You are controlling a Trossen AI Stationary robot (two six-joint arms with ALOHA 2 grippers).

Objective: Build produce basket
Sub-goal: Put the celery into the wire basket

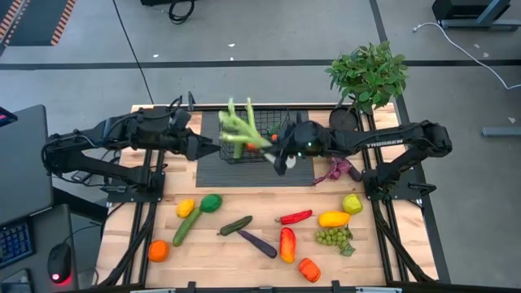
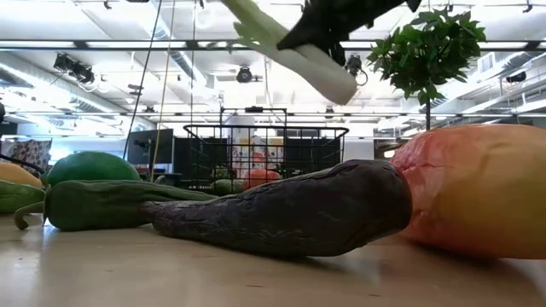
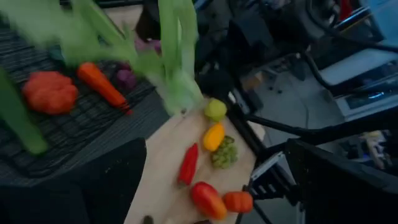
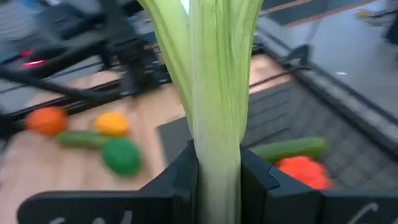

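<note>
Right claw (image 4: 219,180) grips leek (image 4: 214,93) above basket (image 1: 248,137) rim.

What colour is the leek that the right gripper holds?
The leek is pale green, whiter toward the stalk; the right wrist view shows it best.

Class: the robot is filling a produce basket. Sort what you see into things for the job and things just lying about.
For the job: basket, leek held in right claw, loose produce on the table.
Lying about: potted plant, dark mat.
</note>
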